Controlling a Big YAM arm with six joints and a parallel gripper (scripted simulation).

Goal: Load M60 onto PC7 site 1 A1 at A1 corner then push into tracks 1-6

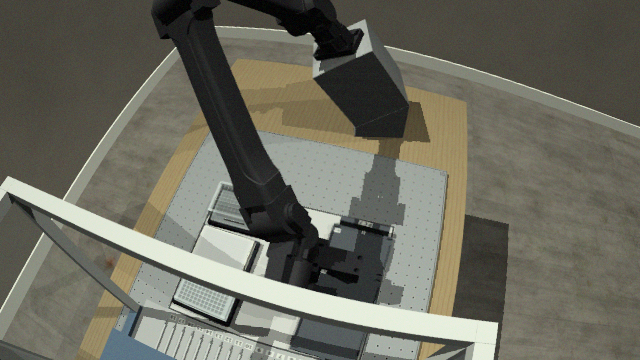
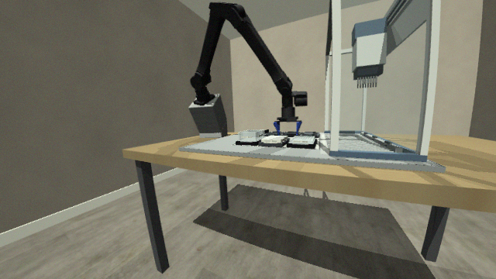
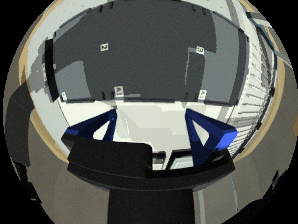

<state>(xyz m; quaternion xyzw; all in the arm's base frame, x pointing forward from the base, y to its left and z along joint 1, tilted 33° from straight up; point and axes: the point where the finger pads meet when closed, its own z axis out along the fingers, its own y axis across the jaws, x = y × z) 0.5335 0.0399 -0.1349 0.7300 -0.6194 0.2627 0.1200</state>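
With the hand spread wide and holding nothing, we judge the step to be the descent beside the carrier, over the bare white deck. In the wrist view the blue fingers stand over bare white deck, with the dark carrier at twelve o'clock. We should come down square, clear of M09 and M06. Which end of M60 carries the label we cannot tell, so A1 needs checking before placing.
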